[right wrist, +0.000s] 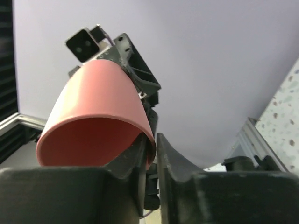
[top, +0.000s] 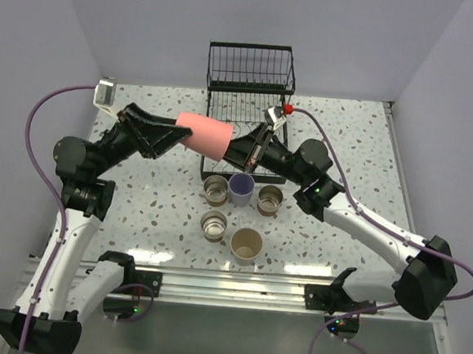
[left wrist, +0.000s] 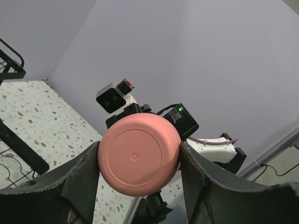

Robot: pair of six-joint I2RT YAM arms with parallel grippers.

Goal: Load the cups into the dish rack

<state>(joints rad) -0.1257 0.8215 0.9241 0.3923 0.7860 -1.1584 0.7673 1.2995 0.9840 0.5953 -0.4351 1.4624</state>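
Coral-pink cup (top: 205,135) hangs sideways over dish rack (top: 251,80) left edge, axis L-R, base clamped by left pincer (top: 173,133), rim in near-shut right pincer (top: 240,149), grip there unclear

top external: high at the near edge, looking down over the table (top: 159,220)
left wrist: close, facing the pink cup (left wrist: 139,153) base-on
right wrist: close, facing its mouth
shared: that cup
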